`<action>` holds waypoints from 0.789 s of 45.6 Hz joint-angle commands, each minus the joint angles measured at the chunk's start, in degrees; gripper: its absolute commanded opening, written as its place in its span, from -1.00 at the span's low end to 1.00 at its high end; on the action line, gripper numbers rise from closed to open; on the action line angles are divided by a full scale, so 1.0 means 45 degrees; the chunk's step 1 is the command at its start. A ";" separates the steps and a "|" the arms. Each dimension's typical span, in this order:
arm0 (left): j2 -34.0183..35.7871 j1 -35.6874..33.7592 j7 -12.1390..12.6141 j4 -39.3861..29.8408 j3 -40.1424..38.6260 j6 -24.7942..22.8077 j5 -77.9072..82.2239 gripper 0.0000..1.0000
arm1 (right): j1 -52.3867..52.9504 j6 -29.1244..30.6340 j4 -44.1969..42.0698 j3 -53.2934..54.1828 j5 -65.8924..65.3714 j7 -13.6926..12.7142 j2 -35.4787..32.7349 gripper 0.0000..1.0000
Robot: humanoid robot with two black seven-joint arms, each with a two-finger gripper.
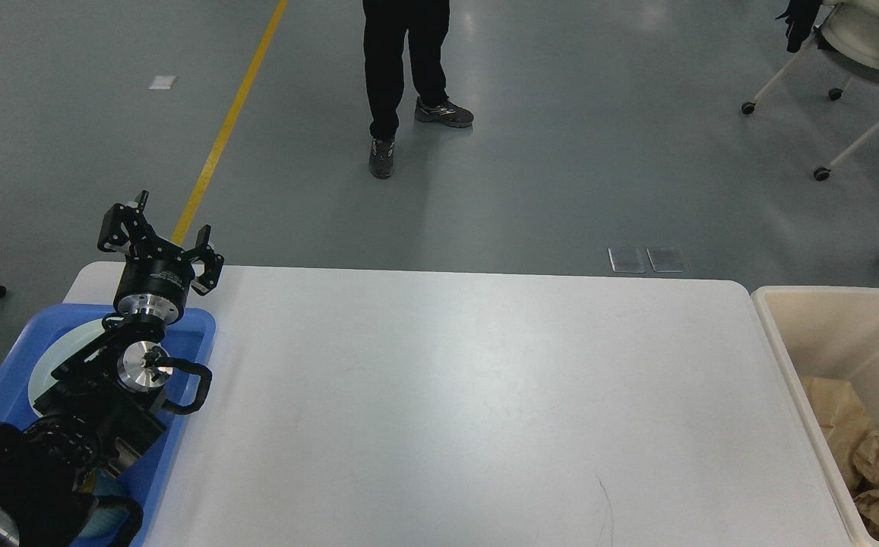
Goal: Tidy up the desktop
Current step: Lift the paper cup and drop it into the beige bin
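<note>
one left arm's fingers point(168, 226) spread wide, empty, above blue tray point(6, 380) beside desktop point(485, 395)

One view only, from the robot's own head, looking forward and down across the white bench point(469, 395), whose near edge runs out of the bottom of the frame. Set close enough that the left arm fills the lower left corner, its end effector point(159, 237) reaching up to the bench's far left corner. Beyond the far edge, grey floor point(561, 167) stretching off to the top of the frame.
</note>
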 commanded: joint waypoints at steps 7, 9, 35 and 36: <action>-0.0004 0.0003 0.0000 0.0000 0.0000 0.0000 -0.0002 0.93 | -0.1995 -0.0466 -0.0928 0.0020 0.0018 0.0005 0.0256 1.00; -0.0004 0.0003 0.0000 0.0000 0.0000 0.0000 -0.0002 0.93 | -0.2249 -0.0447 -0.0967 0.0039 0.0038 -0.0015 0.0412 1.00; -0.0004 0.0003 0.0000 0.0000 0.0000 0.0000 -0.0002 0.93 | -0.1100 -0.0486 -0.1123 0.2261 0.0135 0.0122 0.0764 1.00; 0.0016 0.0003 0.0000 0.0000 0.0000 0.0000 -0.0002 0.93 | -0.0885 -0.0486 -0.1181 0.3059 0.0232 0.0122 0.0842 1.00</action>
